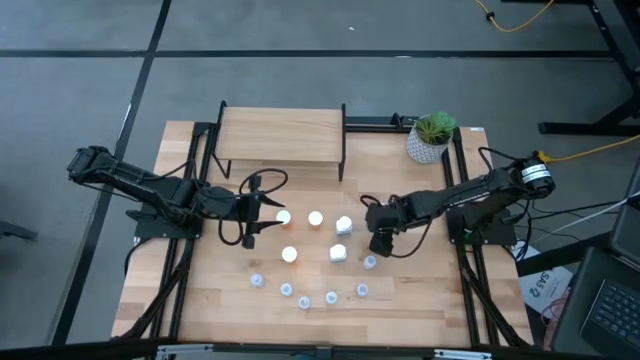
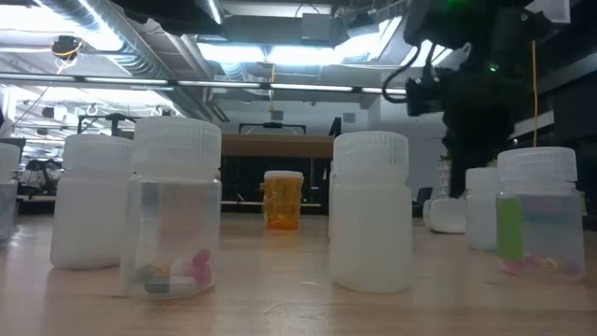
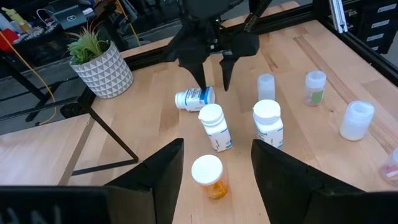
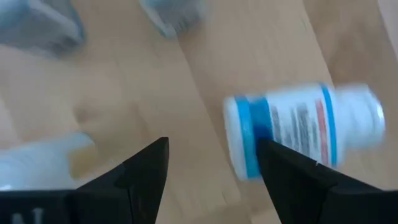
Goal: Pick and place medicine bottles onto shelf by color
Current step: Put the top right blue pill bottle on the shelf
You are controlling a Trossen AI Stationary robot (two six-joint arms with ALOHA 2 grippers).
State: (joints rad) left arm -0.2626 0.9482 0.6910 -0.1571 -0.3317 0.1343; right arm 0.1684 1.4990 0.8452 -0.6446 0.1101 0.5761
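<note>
2 grippers (image 1: 262, 209) (image 1: 379, 243) gape, fingers (image 3: 152, 180) holding nothing.

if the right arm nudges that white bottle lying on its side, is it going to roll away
Probably. The white bottle lies on its side on the smooth table, so a sideways nudge could roll it. It looks like light plastic. The right gripper, jaws open above it, could likely close across its round body.
</note>
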